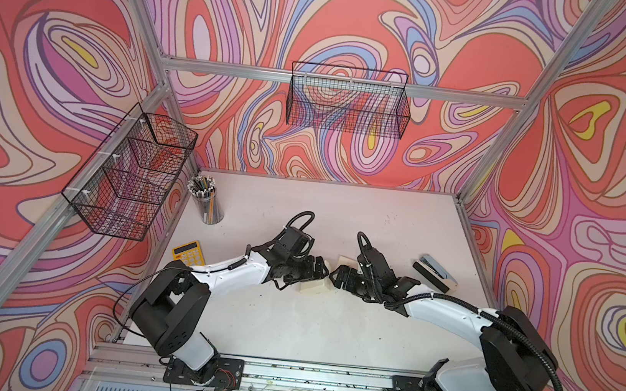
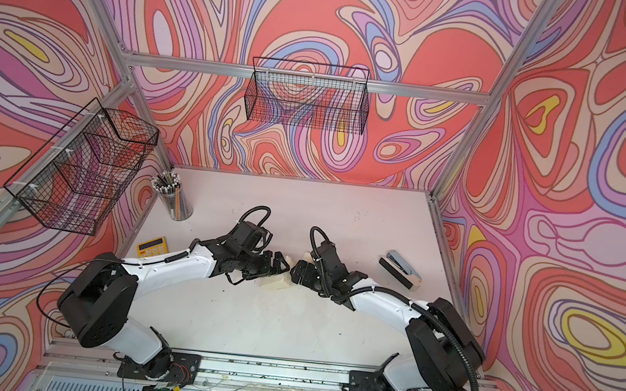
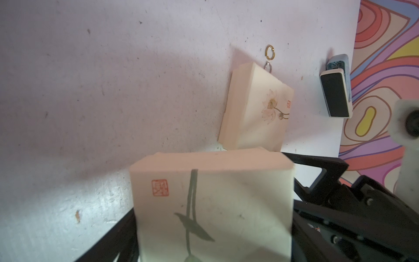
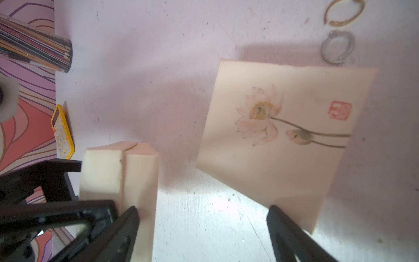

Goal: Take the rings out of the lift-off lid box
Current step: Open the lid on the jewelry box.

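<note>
I see the left claw [image 1: 320, 267] spread wide and clamped on the stem-print box [image 3: 226, 204], a cream box with a red stamp and a dark stem painted on it. Its fingers press against two opposite sides. In the right wrist view that box stands on edge, with a seam running down its narrow face. The right claw [image 4: 203, 209] is open, with only bare desk [image 4: 204, 240] between its fingers. One fingertip sits just beside the stem-print box and the other sits at the edge of the lotus-print box [image 4: 283, 163]. This second cream box looks tilted, though I cannot tell what props it. Both rings are out on the desk, beyond the lotus-print box. The silvery ring [image 4: 337, 46] lies just beside that box's far edge, and the gold-coloured ring [image 4: 343, 12] lies just past it, near but apart. In both top views the two claws face each other tip to tip at mid-desk, and I cannot make out the rings there. A stapler [image 1: 434, 274] lies on the right side of the desk, and a yellow calculator [image 1: 186, 256] and a pen cup [image 1: 206, 200] are on the left.
</note>
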Action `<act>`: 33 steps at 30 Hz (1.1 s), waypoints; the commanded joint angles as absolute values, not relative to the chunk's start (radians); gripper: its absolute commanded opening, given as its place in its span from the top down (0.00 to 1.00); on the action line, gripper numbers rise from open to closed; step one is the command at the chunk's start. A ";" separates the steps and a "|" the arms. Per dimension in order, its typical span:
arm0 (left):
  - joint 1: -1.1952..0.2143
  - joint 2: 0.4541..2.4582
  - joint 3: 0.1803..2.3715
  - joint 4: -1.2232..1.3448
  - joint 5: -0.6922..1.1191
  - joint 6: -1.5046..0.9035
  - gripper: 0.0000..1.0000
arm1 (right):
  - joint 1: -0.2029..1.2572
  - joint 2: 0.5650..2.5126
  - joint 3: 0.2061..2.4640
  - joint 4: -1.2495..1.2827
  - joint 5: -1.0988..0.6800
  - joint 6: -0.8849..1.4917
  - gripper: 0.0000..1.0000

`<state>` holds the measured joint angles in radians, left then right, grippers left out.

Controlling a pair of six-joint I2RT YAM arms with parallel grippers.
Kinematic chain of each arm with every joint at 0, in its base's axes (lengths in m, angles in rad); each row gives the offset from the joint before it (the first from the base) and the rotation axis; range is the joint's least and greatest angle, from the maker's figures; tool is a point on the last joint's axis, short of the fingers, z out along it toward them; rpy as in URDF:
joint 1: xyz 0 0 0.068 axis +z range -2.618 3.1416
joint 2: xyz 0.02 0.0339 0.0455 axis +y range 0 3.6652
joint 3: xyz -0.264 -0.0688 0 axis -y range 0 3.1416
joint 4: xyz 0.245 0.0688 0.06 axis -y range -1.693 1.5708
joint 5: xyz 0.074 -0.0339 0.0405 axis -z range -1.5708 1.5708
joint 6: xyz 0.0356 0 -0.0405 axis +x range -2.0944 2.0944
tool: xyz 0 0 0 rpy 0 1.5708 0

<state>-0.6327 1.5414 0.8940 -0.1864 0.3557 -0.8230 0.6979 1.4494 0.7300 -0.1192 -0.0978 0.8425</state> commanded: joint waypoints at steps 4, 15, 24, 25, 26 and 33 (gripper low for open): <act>-0.645 1.486 0.915 0.013 0.499 -0.864 0.16 | 0.722 1.496 0.725 -0.180 -0.097 0.830 0.07; -0.638 1.463 0.915 0.012 0.505 -0.863 0.16 | 0.726 1.508 0.726 -0.186 -0.091 0.831 0.07; -0.630 1.452 0.905 0.030 0.519 -0.880 0.17 | 0.727 1.514 0.726 -0.198 -0.083 0.830 0.07; -0.629 1.450 0.907 0.024 0.517 -0.877 0.17 | 0.727 1.513 0.726 -0.198 -0.083 0.830 0.07; -0.627 1.447 0.907 0.020 0.516 -0.876 0.17 | 0.727 1.514 0.726 -0.198 -0.082 0.830 0.07; -0.624 1.441 0.907 0.018 0.523 -0.876 0.17 | 0.726 1.518 0.730 -0.200 -0.083 0.832 0.07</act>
<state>-0.6086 1.5105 0.8734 -0.1684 0.3744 -0.8536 0.7048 1.4647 0.7406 -0.1192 -0.0650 0.8433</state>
